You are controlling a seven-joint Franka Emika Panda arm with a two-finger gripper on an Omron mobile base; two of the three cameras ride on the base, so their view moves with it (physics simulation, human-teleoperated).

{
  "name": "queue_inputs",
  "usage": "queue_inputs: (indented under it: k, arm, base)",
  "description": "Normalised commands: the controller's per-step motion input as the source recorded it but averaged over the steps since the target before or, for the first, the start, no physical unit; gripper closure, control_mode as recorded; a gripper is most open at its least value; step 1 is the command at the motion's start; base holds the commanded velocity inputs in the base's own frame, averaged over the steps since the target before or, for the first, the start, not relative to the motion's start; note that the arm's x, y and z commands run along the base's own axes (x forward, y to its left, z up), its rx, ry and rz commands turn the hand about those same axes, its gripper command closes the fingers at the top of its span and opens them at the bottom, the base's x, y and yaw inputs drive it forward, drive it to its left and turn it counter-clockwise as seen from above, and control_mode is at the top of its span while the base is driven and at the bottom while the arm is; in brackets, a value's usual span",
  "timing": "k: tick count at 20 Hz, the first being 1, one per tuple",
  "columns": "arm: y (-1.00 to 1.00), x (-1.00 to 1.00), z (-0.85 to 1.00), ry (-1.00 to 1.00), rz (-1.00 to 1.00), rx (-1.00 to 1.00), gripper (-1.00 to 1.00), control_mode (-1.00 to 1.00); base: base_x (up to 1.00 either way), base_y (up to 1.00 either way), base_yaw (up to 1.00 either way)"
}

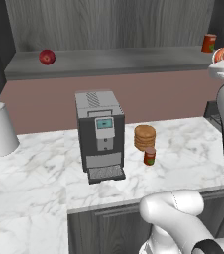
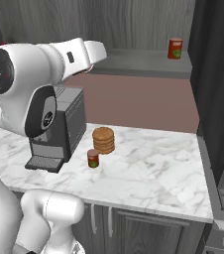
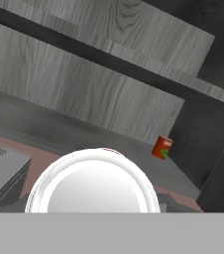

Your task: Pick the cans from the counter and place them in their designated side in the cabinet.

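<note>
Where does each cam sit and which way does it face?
Left base view: behind-left of the arm, looking down at the white marble counter; white arm links at right.
Right base view: behind-right, facing the counter; big white arm links at left.
Hand view: on the hand, facing the grey wood-grain cabinet over a white can top.
Shared: dark red-brown can on the shelf.

My tool's fingertips are hidden behind the white-rimmed can (image 3: 93, 182), which the hand view's bottom cuts off. The small bench can's (image 1: 149, 156) label is too small for me to read.
</note>
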Motion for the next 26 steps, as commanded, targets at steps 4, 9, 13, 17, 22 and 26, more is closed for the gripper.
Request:
queue_inputs:
  k: [4, 9, 13, 17, 22, 26]
  arm:
    - [-0.11, 0.27, 0.01, 0.00, 0.00, 0.00, 1.00, -1.00]
    - [-0.17, 0.20, 0.03, 0.00, -0.01, 0.00, 1.00, -1.00]
    - [-0.14, 0.22, 0.02, 0.00, -0.01, 0.00, 1.00, -1.00]
    - [-0.08, 0.23, 0.00, 0.01, -0.03, 0.00, 1.00, -1.00]
    - [-0.10, 0.23, 0.00, 0.01, -0.03, 0.00, 1.00, -1.00]
    - [-0.14, 0.22, 0.00, 0.01, -0.03, 0.00, 1.00, -1.00]
  base:
    - [0.00, 0.00, 0.00]
    - [0.00, 0.00, 0.00]
    - [0.00, 0.00, 0.00]
    - [0.00, 0.00, 0.00]
    - [0.00, 0.00, 0.00]
    - [0.00, 0.00, 0.00]
